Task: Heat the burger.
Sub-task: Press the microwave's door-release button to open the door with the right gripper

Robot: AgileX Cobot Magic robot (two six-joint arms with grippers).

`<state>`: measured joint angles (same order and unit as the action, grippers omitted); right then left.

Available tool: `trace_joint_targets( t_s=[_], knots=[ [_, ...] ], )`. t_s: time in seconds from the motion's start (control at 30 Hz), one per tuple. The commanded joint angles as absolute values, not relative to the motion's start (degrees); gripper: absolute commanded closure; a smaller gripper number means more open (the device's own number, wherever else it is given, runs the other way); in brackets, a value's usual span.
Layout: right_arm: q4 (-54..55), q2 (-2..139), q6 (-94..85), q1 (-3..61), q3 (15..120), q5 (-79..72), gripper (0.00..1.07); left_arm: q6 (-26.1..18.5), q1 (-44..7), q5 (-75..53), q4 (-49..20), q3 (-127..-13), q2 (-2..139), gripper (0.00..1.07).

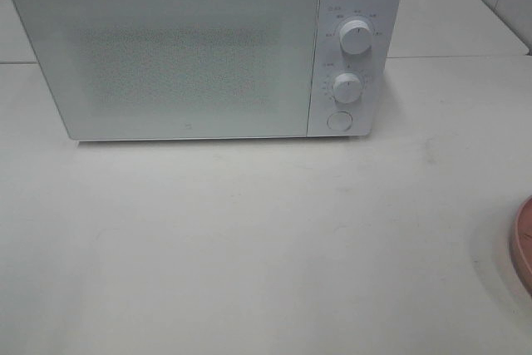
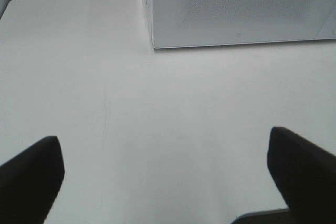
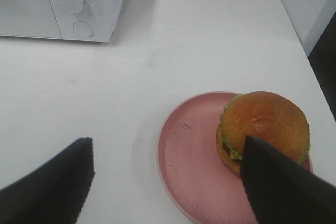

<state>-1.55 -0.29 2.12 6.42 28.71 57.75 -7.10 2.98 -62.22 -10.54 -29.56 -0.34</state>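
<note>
Burger (image 3: pixel 265 124) on pink plate (image 3: pixel 184 161), by one finger (image 3: pixel 283 187) of spread right hand (image 3: pixel 167 144).

The microwave (image 1: pixel 206 49) was white, its door (image 1: pixel 166 60) speckled grey. The surface (image 1: pixel 249 247) was off-white, the plate (image 3: pixel 184 150) pink. The burger (image 3: pixel 262 129) had a golden-brown bun (image 3: pixel 265 119), green lettuce (image 3: pixel 227 109) and yellow cheese (image 3: pixel 231 154).

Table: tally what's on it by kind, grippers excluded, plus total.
microwave: 1
pink plate: 1
burger: 1, sitting on the plate
Total: 3
</note>
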Motion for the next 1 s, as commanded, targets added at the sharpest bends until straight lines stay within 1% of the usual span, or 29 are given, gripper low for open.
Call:
trace_joint_targets(
  t_s=[0.03, 0.43, 0.6, 1.0],
  knots=[
    [-1.78, -2.06, 1.89, 6.19, 28.59, 56.95, 0.32, -6.88, 2.98, -61.54, -11.0, -29.56, -1.55, 0.09],
    [-1.78, -2.01, 2.01, 6.19, 28.59, 56.84, 0.32, -6.88, 2.98, -61.54, -11.0, -29.56, -1.55, 0.09],
    [-1.78, -1.32, 3.15, 6.19, 30.31, 55.41, 0.32, -6.88, 2.98, -61.54, -11.0, -29.56, -1.55, 0.09],
    [-1.89, 7.96, 3.9, 6.19, 31.23, 46.93, 0.32, -6.88, 2.98, -61.54, -11.0, -29.56, -1.55, 0.09]
  ],
)
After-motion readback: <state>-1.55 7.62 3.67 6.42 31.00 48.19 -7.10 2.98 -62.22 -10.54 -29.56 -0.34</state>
